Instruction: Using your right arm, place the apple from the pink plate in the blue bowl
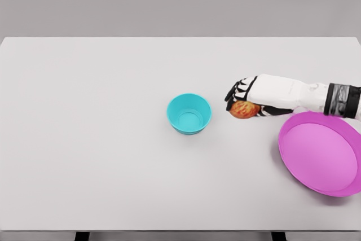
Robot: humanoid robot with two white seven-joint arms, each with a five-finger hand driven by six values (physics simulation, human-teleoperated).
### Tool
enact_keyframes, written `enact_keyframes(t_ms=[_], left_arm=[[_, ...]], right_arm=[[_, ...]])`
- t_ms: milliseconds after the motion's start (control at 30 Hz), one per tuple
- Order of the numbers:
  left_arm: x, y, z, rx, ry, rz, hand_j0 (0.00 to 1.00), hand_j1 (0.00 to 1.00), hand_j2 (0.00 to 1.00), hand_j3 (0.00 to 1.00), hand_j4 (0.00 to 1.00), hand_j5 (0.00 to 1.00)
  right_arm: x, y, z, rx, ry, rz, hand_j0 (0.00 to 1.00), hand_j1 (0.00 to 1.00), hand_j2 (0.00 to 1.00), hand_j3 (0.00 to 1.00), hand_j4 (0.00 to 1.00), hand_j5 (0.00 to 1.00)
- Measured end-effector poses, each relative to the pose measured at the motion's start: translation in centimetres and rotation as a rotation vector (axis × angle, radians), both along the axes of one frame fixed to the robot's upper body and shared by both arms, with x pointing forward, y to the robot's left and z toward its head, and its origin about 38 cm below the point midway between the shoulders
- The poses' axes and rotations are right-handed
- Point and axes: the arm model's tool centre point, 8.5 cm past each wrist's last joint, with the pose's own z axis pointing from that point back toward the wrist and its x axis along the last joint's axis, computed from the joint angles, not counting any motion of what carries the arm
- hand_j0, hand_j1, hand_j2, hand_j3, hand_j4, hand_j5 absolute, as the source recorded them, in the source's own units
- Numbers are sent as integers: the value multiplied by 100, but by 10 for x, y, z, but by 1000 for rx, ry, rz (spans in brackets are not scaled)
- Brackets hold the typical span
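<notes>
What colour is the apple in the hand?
Red-orange with yellowish patches; the apple shows best in the head view.

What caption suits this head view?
Right hand carries the apple from the empty pink plate toward the blue bowl.

Bright, even light is falling from above across the white table [101, 139], with no glare showing anywhere. Soft, faint shadows are lying just under the blue bowl [189, 113] and along the lower edge of the pink plate [321, 153]. Edges are looking slightly soft, and straight lines are staying undistorted.
</notes>
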Motion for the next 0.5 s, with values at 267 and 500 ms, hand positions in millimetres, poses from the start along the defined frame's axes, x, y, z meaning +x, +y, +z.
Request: enact_keyframes(t_ms=[267,500], left_arm=[[0,0,0,0,0,0,100,100,100,100,100,100],[0,0,0,0,0,0,100,100,100,100,100,100]], right_arm=[[8,38,8,-5,-38,85,50,50,50,50,50,50],[10,69,5,-10,-45,155,51,51,51,51,51,51]])
